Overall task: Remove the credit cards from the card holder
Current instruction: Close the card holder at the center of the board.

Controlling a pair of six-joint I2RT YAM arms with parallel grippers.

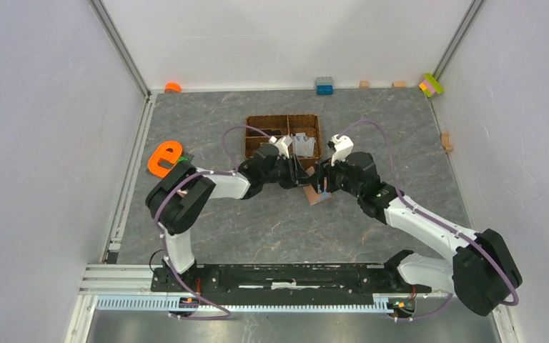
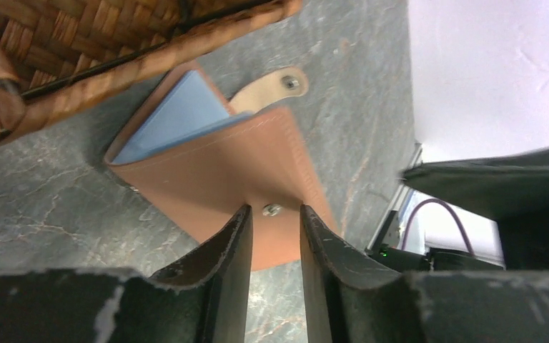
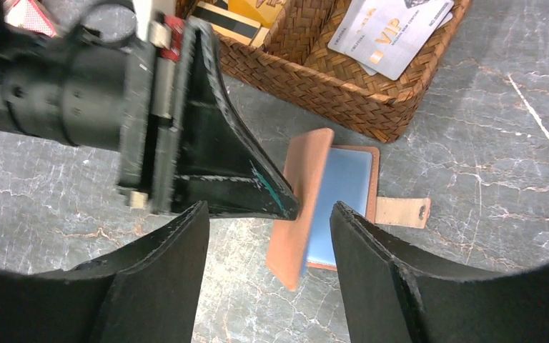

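— Where is the card holder sitting?

— The small salmon-pink, leather-like folding card holder (image 2: 236,168) is lying on the grey marbled tabletop (image 3: 472,143), just beside the near wall of the brown woven divided basket (image 3: 343,107). Its front flap is standing tilted up, and the pale-blue lining (image 3: 339,200) is showing inside. The beige snap tab (image 3: 402,212) is lying flat on the table, sticking out from the holder's far edge.

— And what is the left gripper (image 2: 274,214) doing?

— Its jaws are standing only narrowly apart, gripping nothing. The flap's small metal stud (image 2: 272,209) is showing in the gap between them. In the right wrist view one black fingertip (image 3: 286,204) is touching the raised flap's outer face.

— The right gripper (image 3: 269,206)?

— It is hovering over the holder with its jaws gaping wide, holding nothing.

— Anything lying in the basket?

— Silver-white cards marked VIP (image 3: 393,36) are resting in one compartment, and a gold card with a dark stripe (image 3: 229,21) is resting in the neighbouring one.
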